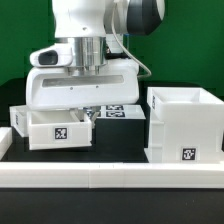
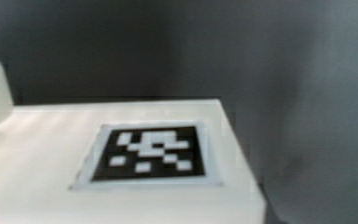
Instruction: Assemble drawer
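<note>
A white knobbed tray with a square tag on its front stands at the exterior view's left. My gripper hangs right over its back edge; I cannot tell whether the fingers, below the wide white hand, are open or shut. A second tray peeks out further left. The tall boxy case stands open-topped at the right, a tag low on its front. The wrist view shows only a white tagged face very close and blurred, with no fingers visible.
The marker board lies flat between the tray and the case. A long low white rail runs across the front of the dark table. A green wall stands behind the arm.
</note>
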Robot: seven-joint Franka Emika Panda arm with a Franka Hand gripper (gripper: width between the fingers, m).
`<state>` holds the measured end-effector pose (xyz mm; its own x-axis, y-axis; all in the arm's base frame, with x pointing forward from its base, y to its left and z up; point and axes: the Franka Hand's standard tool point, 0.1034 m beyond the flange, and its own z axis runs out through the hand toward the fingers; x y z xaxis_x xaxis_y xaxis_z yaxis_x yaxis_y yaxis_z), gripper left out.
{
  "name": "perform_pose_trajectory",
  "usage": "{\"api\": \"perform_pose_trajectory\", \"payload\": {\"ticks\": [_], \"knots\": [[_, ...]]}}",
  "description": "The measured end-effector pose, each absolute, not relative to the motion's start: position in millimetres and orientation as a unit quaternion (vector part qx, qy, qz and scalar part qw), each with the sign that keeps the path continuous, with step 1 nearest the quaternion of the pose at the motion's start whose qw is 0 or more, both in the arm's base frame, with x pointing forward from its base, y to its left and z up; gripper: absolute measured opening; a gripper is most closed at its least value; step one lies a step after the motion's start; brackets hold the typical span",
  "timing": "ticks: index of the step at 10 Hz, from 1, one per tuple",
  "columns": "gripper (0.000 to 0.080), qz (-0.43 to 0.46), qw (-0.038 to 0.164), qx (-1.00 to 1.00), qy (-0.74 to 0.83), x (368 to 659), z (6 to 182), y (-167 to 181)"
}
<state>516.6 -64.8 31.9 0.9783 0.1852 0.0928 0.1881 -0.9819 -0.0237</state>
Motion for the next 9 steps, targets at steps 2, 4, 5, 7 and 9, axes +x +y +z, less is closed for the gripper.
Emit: {"api": "perform_pose_trajectory", "payload": {"ticks": [2,4,5,7,9], "knots": [[0.0041,-0.043,0.016,-0.995,-0.093,516.6,28.7,-64.7],[0.0041,-0.042,0.012,-0.987,-0.153,516.1,28.3,-65.4],[0.0041,-0.04,0.006,-0.977,-0.209,514.8,27.5,-62.4],[0.0041,-0.033,-0.005,-0.945,-0.326,509.4,24.8,-55.1],[0.0041,-0.02,-0.006,-0.907,-0.422,506.1,19.8,-45.8]]}}
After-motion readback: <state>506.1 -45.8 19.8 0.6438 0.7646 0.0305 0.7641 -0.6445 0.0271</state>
